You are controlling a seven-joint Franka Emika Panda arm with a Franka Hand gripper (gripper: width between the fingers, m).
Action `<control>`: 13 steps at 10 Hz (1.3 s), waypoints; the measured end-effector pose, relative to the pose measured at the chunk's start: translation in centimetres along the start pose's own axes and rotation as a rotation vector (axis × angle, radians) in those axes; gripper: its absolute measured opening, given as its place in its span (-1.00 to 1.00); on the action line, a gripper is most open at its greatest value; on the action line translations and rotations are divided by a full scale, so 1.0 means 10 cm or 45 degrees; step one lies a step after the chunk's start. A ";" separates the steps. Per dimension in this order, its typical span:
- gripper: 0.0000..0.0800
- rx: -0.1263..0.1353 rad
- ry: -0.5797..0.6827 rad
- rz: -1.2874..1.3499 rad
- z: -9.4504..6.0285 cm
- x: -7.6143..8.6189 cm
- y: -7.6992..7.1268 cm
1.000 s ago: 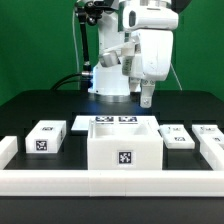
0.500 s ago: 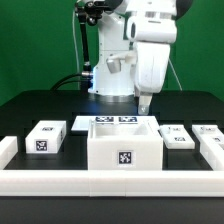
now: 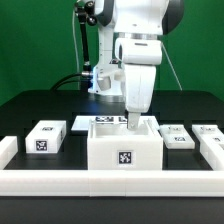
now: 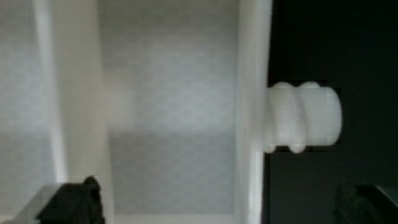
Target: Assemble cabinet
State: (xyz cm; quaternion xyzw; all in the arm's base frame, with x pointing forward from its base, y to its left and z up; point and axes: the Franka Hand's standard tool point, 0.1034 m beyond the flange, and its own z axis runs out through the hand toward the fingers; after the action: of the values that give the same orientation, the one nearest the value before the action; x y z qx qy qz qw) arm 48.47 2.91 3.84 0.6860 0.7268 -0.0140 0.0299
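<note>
Jaws open, tips either side of a cabinet (image 3: 124, 152) wall. Judged: lower straight, keep the wall centred between them, then close squarely to avoid tipping.

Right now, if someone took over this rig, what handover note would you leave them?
Gripper: open, empty, low over the rear of the large white plastic cabinet box; the wrist view shows a cabinet wall between its fingers.
Cabinet: lying on its back on the black table, centre of the exterior view, tag facing that camera.
Loose parts: one small white tagged block at the exterior view's left, two similar blocks at its right.
Done: nothing visibly attached yet.
Left: likely grasp, then fit the loose parts.
</note>
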 end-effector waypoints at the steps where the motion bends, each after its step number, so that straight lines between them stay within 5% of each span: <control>1: 0.63 0.007 0.003 0.002 0.04 0.01 -0.01; 2: 0.63 0.007 0.003 0.009 0.04 0.01 -0.01; 4: -0.03 0.008 0.003 0.009 0.05 0.01 -0.01; 5: -0.03 0.008 0.003 0.009 0.05 0.01 -0.01; 6: -0.40 0.009 0.003 0.009 0.05 0.01 -0.01; 9: -0.40 0.010 0.003 0.009 0.06 0.01 -0.02; 10: -0.93 0.010 0.003 0.009 0.06 0.01 -0.02; 13: -0.93 0.010 0.003 0.009 0.06 0.01 -0.02</control>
State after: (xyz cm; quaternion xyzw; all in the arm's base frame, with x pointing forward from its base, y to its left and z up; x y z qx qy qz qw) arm 48.31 3.00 3.27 0.6889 0.7242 -0.0158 0.0262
